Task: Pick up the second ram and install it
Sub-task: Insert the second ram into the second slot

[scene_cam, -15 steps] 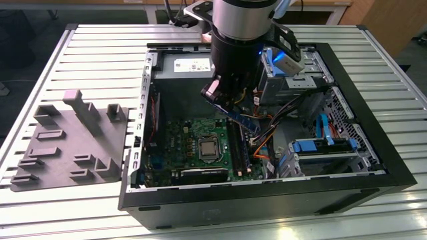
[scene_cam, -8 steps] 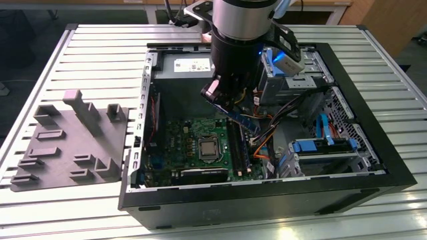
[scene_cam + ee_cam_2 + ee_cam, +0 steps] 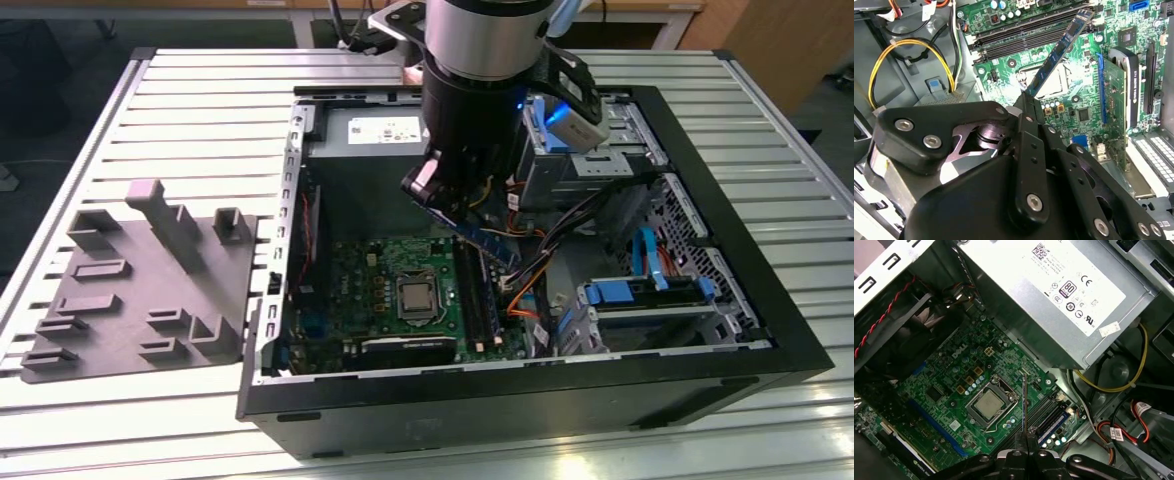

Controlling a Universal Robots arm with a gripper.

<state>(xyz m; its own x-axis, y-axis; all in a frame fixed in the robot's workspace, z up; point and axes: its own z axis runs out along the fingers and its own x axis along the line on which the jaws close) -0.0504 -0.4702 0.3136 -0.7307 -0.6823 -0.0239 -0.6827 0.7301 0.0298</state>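
Second ram is clamped at one end in my pincer, jutting out past the fingertips and hanging tilted above the motherboard — not touching it. To seat it well, I judge its long edge must come level and parallel over a black slot — no skew.

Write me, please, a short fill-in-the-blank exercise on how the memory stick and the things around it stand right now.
1. The gripper is ____ on the second ram.
2. The second ram hangs tilted ____ the green motherboard, inside the computer case.
3. The grey tray lies on the exterior view's ____ of the computer case.
Missing words: shut; above; left.
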